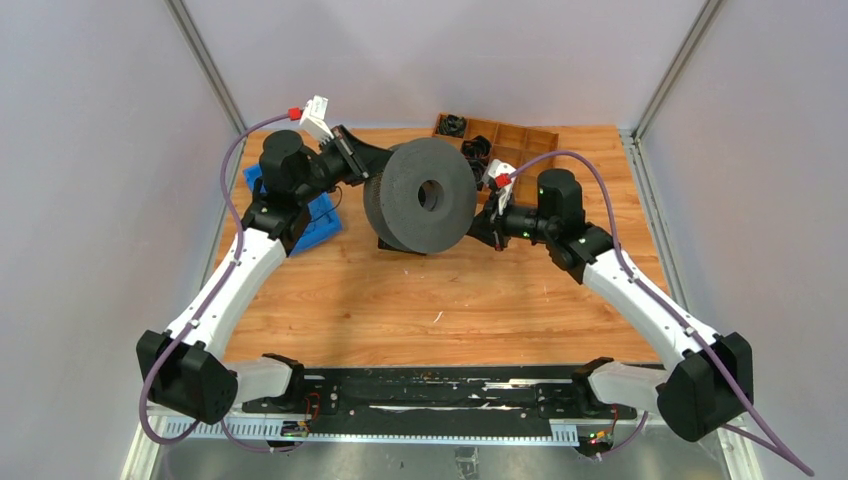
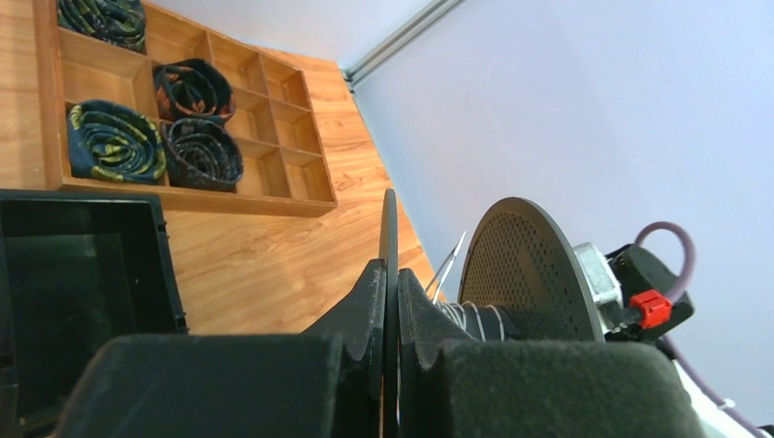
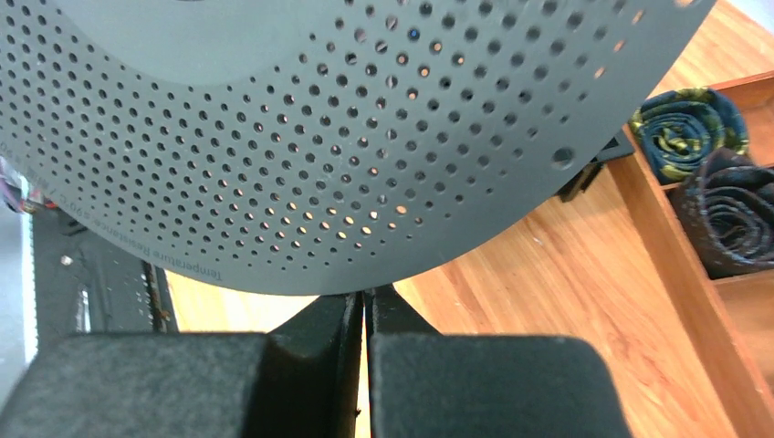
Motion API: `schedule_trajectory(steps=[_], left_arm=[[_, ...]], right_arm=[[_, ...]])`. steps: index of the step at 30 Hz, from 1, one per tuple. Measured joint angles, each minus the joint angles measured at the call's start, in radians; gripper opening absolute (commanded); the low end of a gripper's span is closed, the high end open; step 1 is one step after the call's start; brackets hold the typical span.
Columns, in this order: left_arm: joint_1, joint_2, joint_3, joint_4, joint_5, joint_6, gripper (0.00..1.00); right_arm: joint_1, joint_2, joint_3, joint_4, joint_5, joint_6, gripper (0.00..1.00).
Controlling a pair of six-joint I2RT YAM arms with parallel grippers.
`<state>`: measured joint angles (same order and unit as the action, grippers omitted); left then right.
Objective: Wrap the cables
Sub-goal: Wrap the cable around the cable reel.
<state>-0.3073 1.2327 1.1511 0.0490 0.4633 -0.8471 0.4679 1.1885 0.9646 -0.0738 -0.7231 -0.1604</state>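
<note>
A big black spool (image 1: 420, 195) with two perforated flanges is tilted over the middle of the table. My left gripper (image 1: 368, 160) (image 2: 390, 283) is shut on the thin edge of one flange (image 2: 389, 228). Between that flange and the other flange (image 2: 525, 265), the cables (image 2: 475, 317) show as thin white turns round the dark core, with one strand rising off them. My right gripper (image 1: 483, 222) (image 3: 366, 301) is shut, its tips right at the rim of the perforated flange (image 3: 347, 137). Nothing shows between its fingers.
A wooden compartment tray (image 1: 520, 135) (image 2: 192, 196) stands at the back, with dark coiled bundles (image 2: 114, 141) (image 3: 689, 128) in some cells. A blue pad (image 1: 318, 215) lies under the left arm. A black box (image 2: 82, 274) sits near the left gripper.
</note>
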Motion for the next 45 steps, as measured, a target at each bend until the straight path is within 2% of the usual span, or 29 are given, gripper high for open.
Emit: schedule_trajectory(steps=[11,24,34,45], left_arm=[[0.022,0.000,-0.007,0.033,-0.015,-0.061,0.00],[0.032,0.097,0.037,-0.042,-0.101,-0.107,0.00],[0.032,0.116,0.066,-0.127,-0.192,-0.079,0.00],[0.021,0.120,0.119,-0.257,-0.261,0.002,0.00]], right_arm=[[0.045,0.018,-0.089,0.227,-0.030,0.207,0.01],[0.087,0.058,-0.089,0.282,-0.008,0.322,0.02],[0.180,0.072,0.006,0.193,0.009,0.303,0.04],[0.299,0.158,0.222,-0.038,0.085,0.158,0.03]])
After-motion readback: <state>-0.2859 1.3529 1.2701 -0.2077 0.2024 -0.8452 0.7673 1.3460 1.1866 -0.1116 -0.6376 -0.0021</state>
